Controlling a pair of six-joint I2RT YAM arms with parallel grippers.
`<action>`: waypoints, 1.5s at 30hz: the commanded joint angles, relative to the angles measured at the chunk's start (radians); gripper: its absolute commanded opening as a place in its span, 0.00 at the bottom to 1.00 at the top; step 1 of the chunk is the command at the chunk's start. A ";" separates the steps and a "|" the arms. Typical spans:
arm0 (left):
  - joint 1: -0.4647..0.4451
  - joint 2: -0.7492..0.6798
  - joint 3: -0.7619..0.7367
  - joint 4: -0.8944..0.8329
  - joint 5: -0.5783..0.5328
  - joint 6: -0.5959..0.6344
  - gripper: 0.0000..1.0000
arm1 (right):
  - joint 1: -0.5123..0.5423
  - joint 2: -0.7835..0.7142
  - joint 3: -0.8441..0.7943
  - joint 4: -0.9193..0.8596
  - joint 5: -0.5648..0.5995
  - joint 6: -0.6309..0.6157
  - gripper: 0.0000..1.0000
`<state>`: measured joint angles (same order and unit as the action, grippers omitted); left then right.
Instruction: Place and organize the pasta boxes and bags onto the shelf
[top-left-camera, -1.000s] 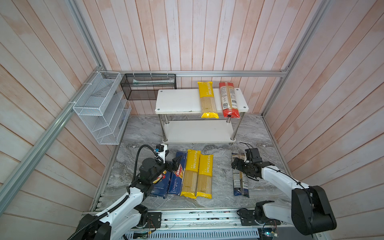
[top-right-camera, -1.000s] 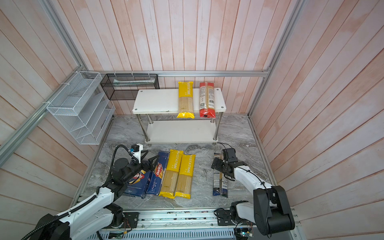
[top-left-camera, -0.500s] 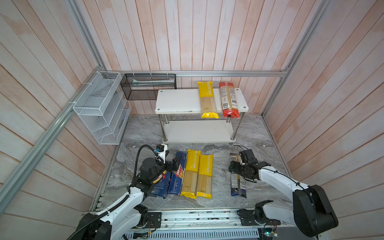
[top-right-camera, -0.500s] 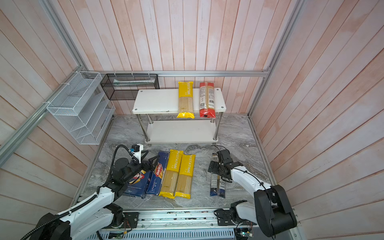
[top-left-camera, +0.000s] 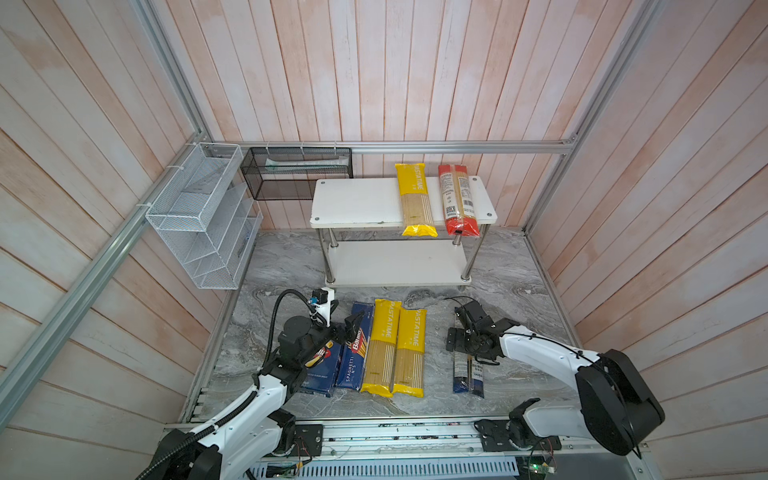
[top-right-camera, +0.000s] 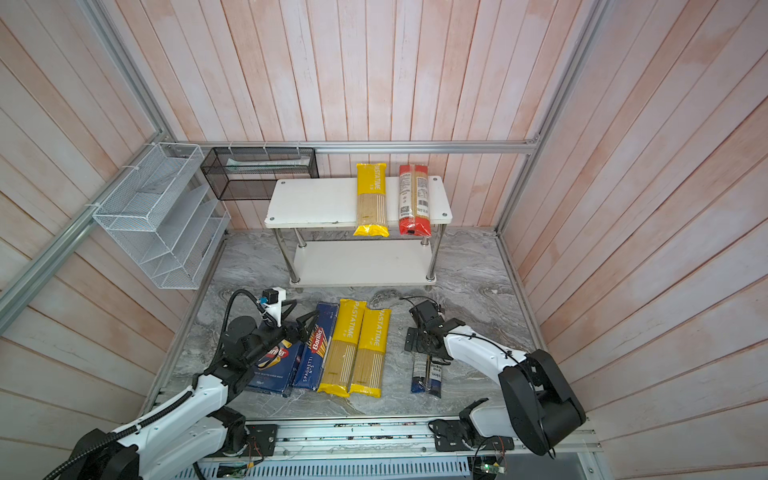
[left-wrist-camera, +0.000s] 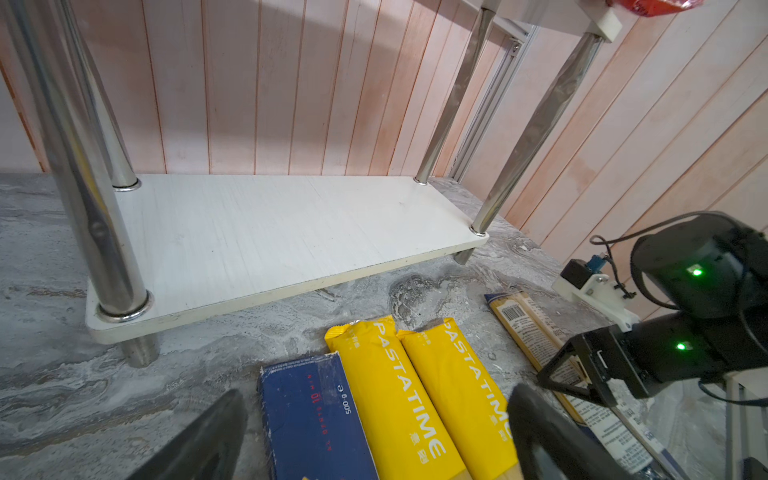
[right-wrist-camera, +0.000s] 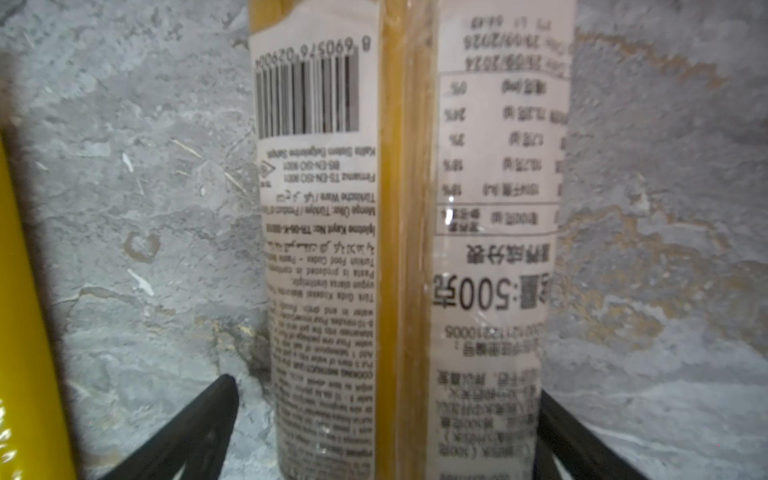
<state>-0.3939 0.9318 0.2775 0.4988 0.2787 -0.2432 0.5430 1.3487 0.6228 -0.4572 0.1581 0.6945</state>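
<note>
left gripper (left-wrist-camera: 378, 392): held low, pointed forward, jaws apart
right gripper (right-wrist-camera: 384, 388): turned straight downward, jaws spread wide

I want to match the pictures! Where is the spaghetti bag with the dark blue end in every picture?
In a top view: the blue-ended bag lies right of the nearest yellow bag, partly under the right gripper.
In a top view: same place.
Left wrist: beside that yellow bag, under the right gripper.
Right wrist: close up, between the open gripper's fingers.
Shared landmark: that yellow bag, in all four.
</note>
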 joint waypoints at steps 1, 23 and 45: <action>-0.005 -0.026 -0.026 0.066 0.086 0.038 1.00 | 0.023 0.013 0.011 -0.014 0.023 0.042 0.98; -0.005 0.033 -0.016 0.097 0.168 0.051 1.00 | 0.033 0.048 -0.069 -0.012 0.077 0.071 0.98; -0.010 0.009 -0.023 0.091 0.140 0.055 1.00 | 0.048 0.076 -0.058 -0.054 0.039 0.082 0.94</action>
<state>-0.4004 0.9588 0.2565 0.5880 0.4362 -0.2024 0.5823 1.3968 0.6220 -0.4160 0.2646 0.7700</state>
